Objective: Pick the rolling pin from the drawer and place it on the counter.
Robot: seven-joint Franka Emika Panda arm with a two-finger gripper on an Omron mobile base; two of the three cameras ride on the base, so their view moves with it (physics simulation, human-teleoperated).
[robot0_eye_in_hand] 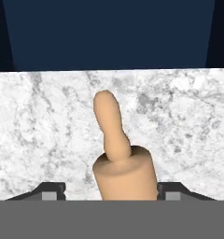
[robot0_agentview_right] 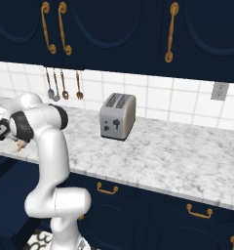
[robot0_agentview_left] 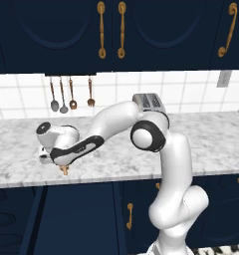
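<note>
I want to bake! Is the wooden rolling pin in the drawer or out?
Out. The light-brown wooden rolling pin is above the white-and-grey marble counter, between the tool's fingertips.

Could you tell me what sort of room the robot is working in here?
A rendered home kitchen, by the look of it: a marble counter carries a toaster, spoons and a fork hang on the white tiled wall, and navy cabinets with brass handles run above and below.
</note>
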